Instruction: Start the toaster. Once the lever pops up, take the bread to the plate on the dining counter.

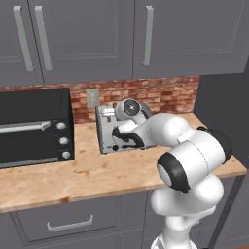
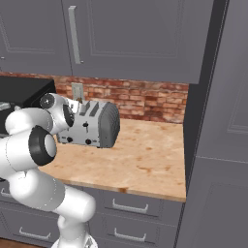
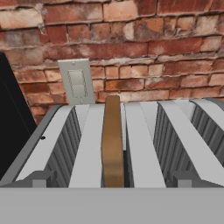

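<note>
- Brown bread (image 3: 112,144) stands on edge in a toaster (image 3: 144,144) slot, directly below the hand camera.
- Gripper jaws spread wide, holding nothing.
- Toaster sits on the wood counter (image 2: 145,155) against the brick wall (image 3: 131,39).

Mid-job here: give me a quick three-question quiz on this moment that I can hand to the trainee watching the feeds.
1. True or false: the bread stands on edge in a slot of the toaster.
2. What sits on the narrow counter to the left of the toaster in the left base view?
A) a white plate
B) a black toaster oven
C) a kettle
3. What is mounted on the brick wall just behind the toaster in the hand view?

Key
1. True; its brown crust edge rises out of a slot.
2. B, the black toaster oven.
3. A grey wall switch plate.
</note>
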Available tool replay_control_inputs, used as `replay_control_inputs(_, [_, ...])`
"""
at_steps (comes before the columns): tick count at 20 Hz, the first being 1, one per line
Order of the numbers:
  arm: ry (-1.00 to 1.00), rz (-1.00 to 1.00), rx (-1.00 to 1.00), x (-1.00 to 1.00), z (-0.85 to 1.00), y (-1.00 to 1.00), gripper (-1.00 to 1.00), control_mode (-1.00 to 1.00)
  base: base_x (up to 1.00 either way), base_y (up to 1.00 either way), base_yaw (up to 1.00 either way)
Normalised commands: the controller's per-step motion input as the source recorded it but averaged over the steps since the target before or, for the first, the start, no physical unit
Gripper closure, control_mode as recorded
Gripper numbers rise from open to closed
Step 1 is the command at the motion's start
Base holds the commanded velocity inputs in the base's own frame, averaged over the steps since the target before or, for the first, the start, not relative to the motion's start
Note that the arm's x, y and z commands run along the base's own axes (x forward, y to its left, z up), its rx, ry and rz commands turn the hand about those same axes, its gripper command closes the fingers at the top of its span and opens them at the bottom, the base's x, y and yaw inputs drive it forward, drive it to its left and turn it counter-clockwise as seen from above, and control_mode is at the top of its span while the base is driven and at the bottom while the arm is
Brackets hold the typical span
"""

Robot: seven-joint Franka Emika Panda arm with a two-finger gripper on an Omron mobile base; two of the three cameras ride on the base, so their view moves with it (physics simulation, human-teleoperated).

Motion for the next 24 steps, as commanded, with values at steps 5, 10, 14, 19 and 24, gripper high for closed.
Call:
replay_control_inputs(5, [0.0, 0.0, 0.0, 0.0, 0.0, 0.0, -1.0, -1.0, 0.0, 0.0, 0.0])
replay_control_inputs(10, [0.0, 0.0, 0.0, 0.0, 0.0, 0.0, -1.0, -1.0, 0.0, 0.0, 0.0])
replay_control_inputs(14, [0.0, 0.0, 0.0, 0.0, 0.0, 0.0, -1.0, -1.0, 0.0, 0.0, 0.0])
replay_control_inputs(19, [0.0, 0.0, 0.0, 0.0, 0.0, 0.0, -1.0, -1.0, 0.0, 0.0, 0.0])
replay_control_inputs(24, [0.0, 0.0, 0.0, 0.0, 0.0, 0.0, -1.0, -1.0, 0.0, 0.0, 0.0])
